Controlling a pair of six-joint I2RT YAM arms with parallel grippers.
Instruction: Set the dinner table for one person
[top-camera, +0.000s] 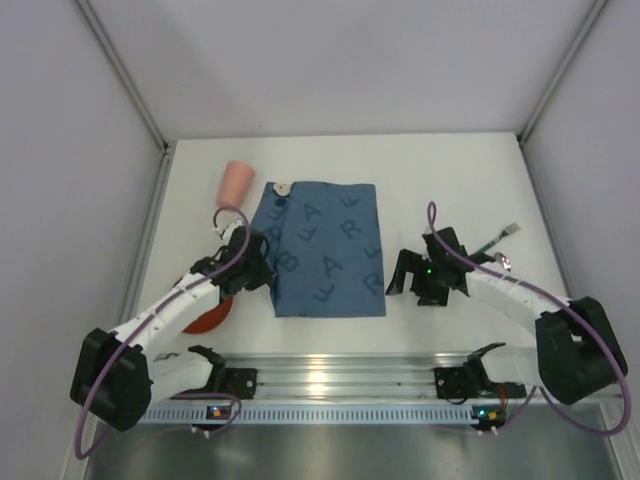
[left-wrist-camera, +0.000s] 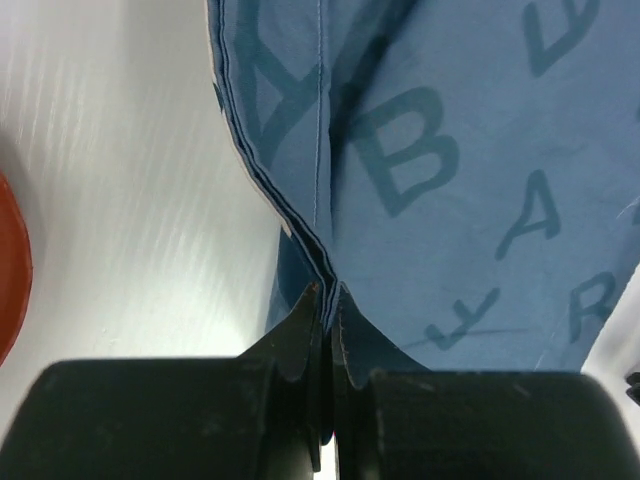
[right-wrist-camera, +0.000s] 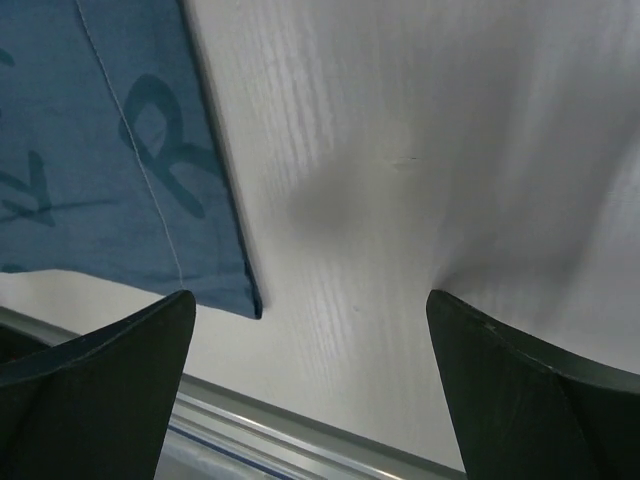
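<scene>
Left wrist: left gripper seen clamped on blue mat edge; right wrist: right gripper spread wide over dinner table, beside mat corner.

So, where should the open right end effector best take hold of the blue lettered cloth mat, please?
Probably the near right corner of the blue lettered cloth mat, coming in low from the right. That side lies flat on the white tabletop, so only an edge can be pinched, as the left end effector does on the left hem.
</scene>
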